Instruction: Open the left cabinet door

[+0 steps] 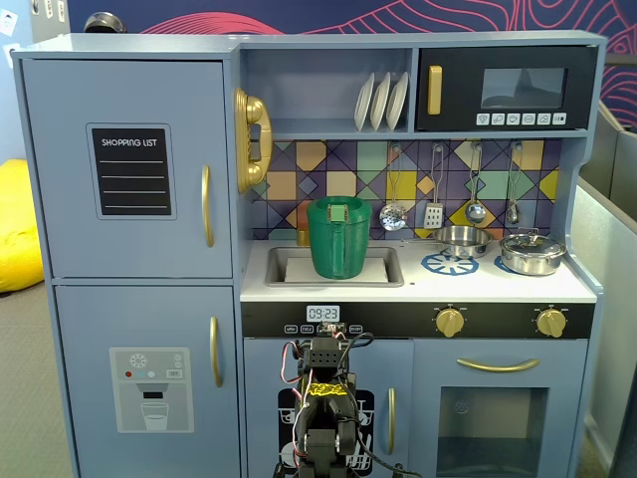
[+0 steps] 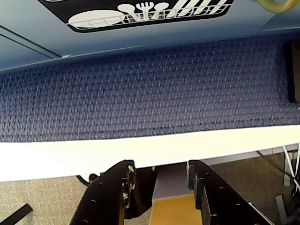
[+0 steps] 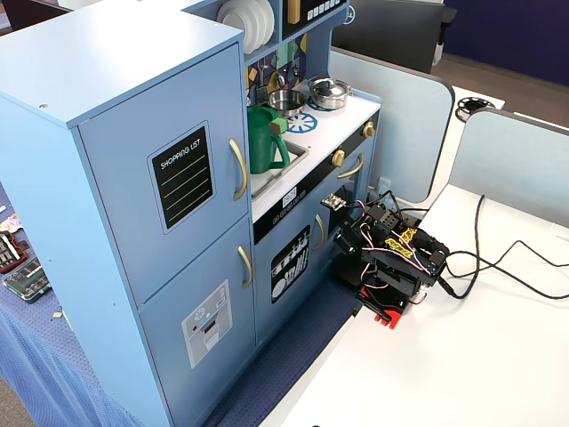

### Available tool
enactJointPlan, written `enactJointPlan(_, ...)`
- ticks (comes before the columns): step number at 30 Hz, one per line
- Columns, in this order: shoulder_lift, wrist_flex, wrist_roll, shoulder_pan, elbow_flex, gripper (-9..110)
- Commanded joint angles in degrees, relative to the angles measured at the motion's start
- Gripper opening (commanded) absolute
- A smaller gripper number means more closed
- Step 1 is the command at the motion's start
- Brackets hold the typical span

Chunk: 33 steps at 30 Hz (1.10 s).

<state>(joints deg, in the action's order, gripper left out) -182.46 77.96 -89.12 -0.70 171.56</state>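
Doors on tall left unit: two. Upper one, left cabinet door (image 1: 127, 167) with black shopping-list panel and one gold handle (image 1: 206, 205), shut flush, top left in both fixed views. Lower one, dispenser door (image 1: 139, 383), shut. Three white plates (image 1: 382, 101) on shelf, one green pitcher (image 1: 338, 237) in sink. Arm folded low on white worktop (image 3: 498, 356). Hand (image 2: 159, 180) parted moderately, holding nothing, well apart from handle.
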Motion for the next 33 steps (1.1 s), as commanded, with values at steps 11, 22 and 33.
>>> enactJointPlan(11, 0.35, 6.24, -1.23, 4.83, 0.18, 0)
enactJointPlan(22, 4.75, -45.70, -8.53, 23.64, -8.44, 0)
enactJointPlan(33, 20.21, -48.25, -9.05, 32.43, -39.73, 0)
